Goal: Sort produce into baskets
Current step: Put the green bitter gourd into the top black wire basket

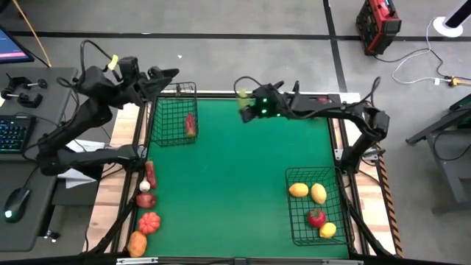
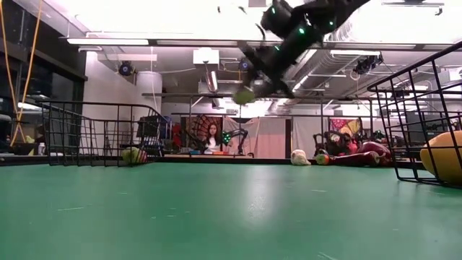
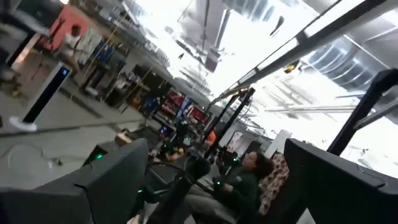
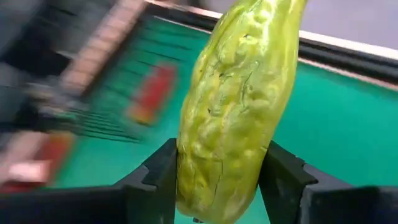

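My right gripper (image 1: 246, 104) is over the table's far middle, well above the green mat, shut on a bumpy yellow-green gourd (image 4: 239, 106); it also shows in the low view (image 2: 244, 95). My left gripper (image 1: 168, 73) is raised above the far edge of the smaller basket (image 1: 175, 114), open and empty, pointing out into the room (image 3: 214, 168). A red piece (image 1: 190, 124) lies in the smaller basket. The larger basket (image 1: 294, 221) at the near right holds three yellow pieces (image 1: 318, 193) and a red one (image 1: 316, 217). My right gripper pinches the gourd's lower part (image 4: 186, 180) between its two fingers, one on each side. The fingers lie across the gourd, which reaches out well past the fingertips. The gourd is lifted clear of the mat.
Several loose pieces lie along the table's left edge: a red one (image 1: 149, 171), a white one (image 1: 146, 185), a dark red one (image 1: 146, 199), an orange-red pumpkin (image 1: 149, 221) and an orange one (image 1: 137, 243). The green mat (image 1: 235, 177) lies between the baskets. A person sits beyond the table (image 2: 214, 137).
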Available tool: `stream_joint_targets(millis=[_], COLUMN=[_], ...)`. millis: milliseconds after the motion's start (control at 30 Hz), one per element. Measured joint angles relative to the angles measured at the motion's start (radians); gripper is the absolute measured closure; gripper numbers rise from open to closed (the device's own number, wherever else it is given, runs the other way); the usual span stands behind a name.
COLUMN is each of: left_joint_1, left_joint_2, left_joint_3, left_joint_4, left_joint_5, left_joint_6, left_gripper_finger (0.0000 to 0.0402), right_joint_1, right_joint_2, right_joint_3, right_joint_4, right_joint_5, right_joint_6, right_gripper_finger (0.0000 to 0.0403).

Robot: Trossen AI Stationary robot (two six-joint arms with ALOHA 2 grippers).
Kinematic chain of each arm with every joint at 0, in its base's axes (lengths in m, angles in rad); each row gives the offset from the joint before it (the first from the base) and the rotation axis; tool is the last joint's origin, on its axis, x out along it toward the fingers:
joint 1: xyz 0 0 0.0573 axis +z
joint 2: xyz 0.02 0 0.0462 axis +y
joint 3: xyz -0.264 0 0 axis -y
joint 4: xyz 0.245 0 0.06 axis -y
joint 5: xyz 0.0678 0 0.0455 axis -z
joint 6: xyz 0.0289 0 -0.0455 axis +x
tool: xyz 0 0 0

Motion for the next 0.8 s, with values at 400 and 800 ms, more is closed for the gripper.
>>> stream_joint_targets(millis=[400, 800], left_joint_1=[-0.035, -0.035], left_joint_2=[0.003, -0.026], left_joint_3=[-0.001, -0.002], left_joint_4=[-0.110, -0.140], left_joint_5=[0.043, 0.226], left_joint_6=[0.120, 0.138], left_gripper_finger=[0.0035, 0.0035], right_joint_1=[0.209, 0.232], right_joint_2=[0.281, 0.718], right_joint_3=[0.366, 0.986], right_joint_4=[0.130, 0.062], right_joint_5=[0.009, 0.044], right_joint_6=[0.087, 0.130], right_gripper_finger=[0.0249, 0.0221])
